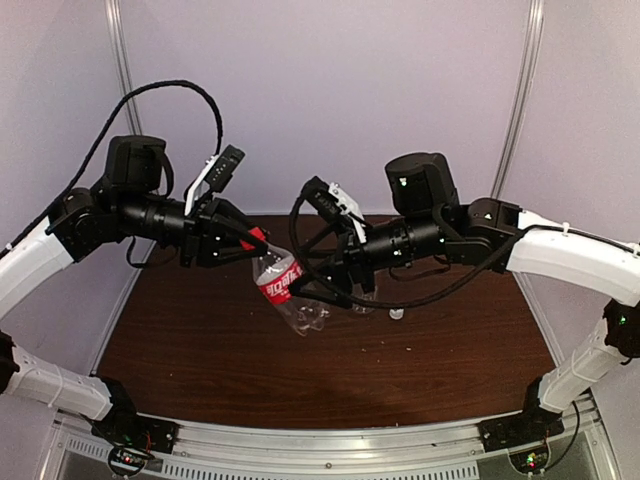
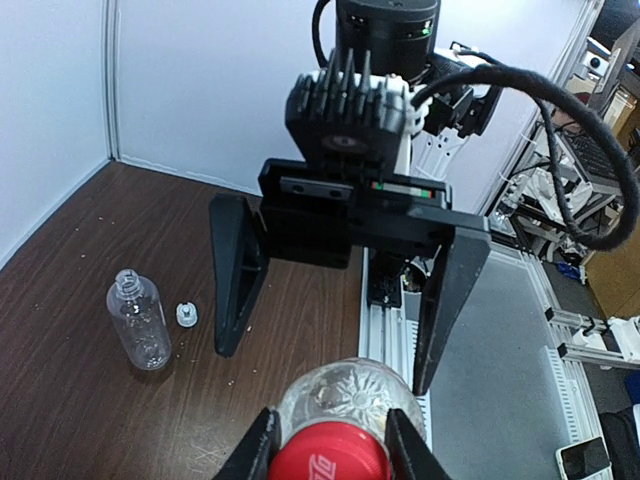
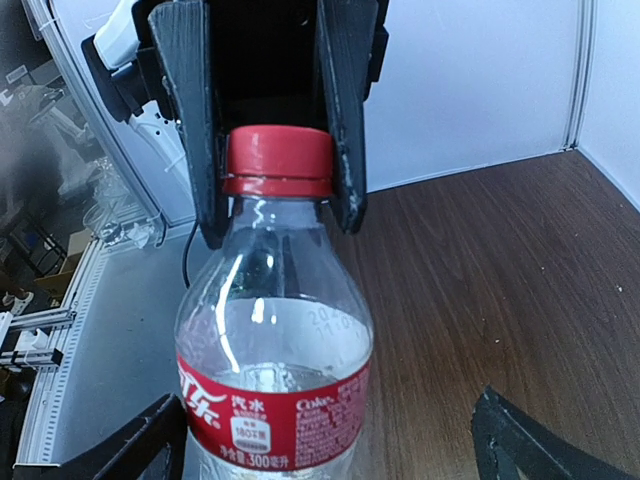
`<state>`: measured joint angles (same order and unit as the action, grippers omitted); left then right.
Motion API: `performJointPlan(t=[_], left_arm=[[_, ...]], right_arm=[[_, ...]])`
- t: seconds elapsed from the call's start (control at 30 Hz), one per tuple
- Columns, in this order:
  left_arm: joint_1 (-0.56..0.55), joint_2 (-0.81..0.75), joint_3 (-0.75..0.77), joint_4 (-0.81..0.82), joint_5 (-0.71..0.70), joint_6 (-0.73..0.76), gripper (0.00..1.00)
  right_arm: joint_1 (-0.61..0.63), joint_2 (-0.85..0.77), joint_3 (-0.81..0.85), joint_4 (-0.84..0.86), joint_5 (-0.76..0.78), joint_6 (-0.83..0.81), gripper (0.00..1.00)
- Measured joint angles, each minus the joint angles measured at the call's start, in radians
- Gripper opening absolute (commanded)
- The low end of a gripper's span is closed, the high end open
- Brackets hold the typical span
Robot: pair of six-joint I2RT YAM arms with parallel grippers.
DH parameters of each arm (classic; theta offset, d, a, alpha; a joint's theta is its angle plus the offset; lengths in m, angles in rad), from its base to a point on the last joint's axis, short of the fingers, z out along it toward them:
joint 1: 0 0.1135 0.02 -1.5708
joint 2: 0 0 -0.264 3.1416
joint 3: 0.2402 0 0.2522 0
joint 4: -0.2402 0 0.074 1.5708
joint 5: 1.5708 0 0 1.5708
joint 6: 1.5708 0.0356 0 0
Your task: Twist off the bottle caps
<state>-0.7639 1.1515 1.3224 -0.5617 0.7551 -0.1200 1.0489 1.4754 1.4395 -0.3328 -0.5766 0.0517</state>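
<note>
My left gripper [image 1: 247, 242] is shut on the red cap [image 2: 328, 452] of the small clear bottle with a red label [image 1: 279, 284] and holds it tilted in the air above the table. In the right wrist view the left fingers [image 3: 343, 120] clamp the red cap [image 3: 277, 160] from both sides. My right gripper [image 1: 306, 276] is open, its fingers [image 2: 450, 300] wide apart on either side of the bottle's lower body [image 3: 270, 400]. An uncapped clear bottle without a label [image 2: 138, 320] stands on the table, with the white cap [image 2: 185, 314] loose beside it.
The brown wooden table [image 1: 200, 350] is walled by white panels at the back and sides. The white cap [image 1: 397, 313] lies under the right arm. Metal rails run along the near edge [image 1: 330, 445].
</note>
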Motion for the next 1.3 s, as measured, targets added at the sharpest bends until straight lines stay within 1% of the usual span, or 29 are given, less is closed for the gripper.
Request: performJointPlan(t=[0.1,0.17,0.23,0.3,0.43,0.53,0.6,0.67,0.7,0.8,0.87,0.93,0.97,1.03,1.13,1.2,1.3], left_arm=[[-0.031,0.026,0.013,0.013,-0.024,-0.002,0.11],[-0.043,0.040,0.023,0.022,-0.038,-0.002,0.11],[-0.050,0.047,0.026,0.031,-0.045,-0.003,0.11],[-0.052,0.049,0.027,0.041,-0.050,-0.005,0.11],[-0.052,0.049,0.028,0.046,-0.058,-0.008,0.11],[-0.052,0.049,0.028,0.047,-0.060,-0.010,0.13],[-0.052,0.049,0.028,0.050,-0.061,-0.010,0.18],[-0.051,0.049,0.028,0.053,-0.063,-0.010,0.26],[-0.051,0.048,0.027,0.056,-0.064,-0.010,0.32],[-0.051,0.038,0.011,0.079,-0.064,-0.016,0.53],[-0.052,0.022,-0.017,0.124,-0.060,-0.023,0.65],[-0.052,-0.004,-0.050,0.171,-0.060,-0.036,0.76],[-0.052,-0.021,-0.069,0.195,-0.060,-0.043,0.79],[-0.052,-0.060,-0.113,0.250,-0.059,-0.061,0.82],[-0.052,-0.109,-0.168,0.332,-0.059,-0.090,0.82],[-0.052,-0.124,-0.192,0.381,-0.059,-0.108,0.80],[-0.052,-0.123,-0.216,0.449,-0.055,-0.138,0.74]], right_arm=[[0.008,0.006,-0.001,-0.001,-0.010,0.004,0.99],[0.011,0.006,-0.006,0.008,-0.020,0.009,0.97],[0.012,0.006,-0.016,0.018,-0.030,0.016,0.93],[0.013,0.007,-0.030,0.030,-0.039,0.026,0.86],[0.014,0.018,-0.040,0.039,-0.054,0.032,0.79],[0.016,0.031,-0.040,0.046,-0.062,0.033,0.68],[0.016,0.036,-0.040,0.051,-0.072,0.030,0.58],[0.017,0.040,-0.041,0.057,-0.079,0.033,0.50],[0.017,0.040,-0.045,0.065,-0.084,0.035,0.47],[0.017,0.037,-0.072,0.116,-0.100,0.040,0.42],[0.017,0.033,-0.101,0.149,-0.104,0.050,0.40],[0.017,0.022,-0.148,0.185,-0.108,0.064,0.39],[0.017,0.016,-0.171,0.199,-0.113,0.072,0.39],[0.017,0.007,-0.206,0.229,-0.127,0.089,0.38],[0.017,-0.004,-0.247,0.289,-0.156,0.114,0.38],[0.017,-0.016,-0.274,0.338,-0.179,0.132,0.38],[0.017,-0.034,-0.306,0.404,-0.216,0.159,0.38]])
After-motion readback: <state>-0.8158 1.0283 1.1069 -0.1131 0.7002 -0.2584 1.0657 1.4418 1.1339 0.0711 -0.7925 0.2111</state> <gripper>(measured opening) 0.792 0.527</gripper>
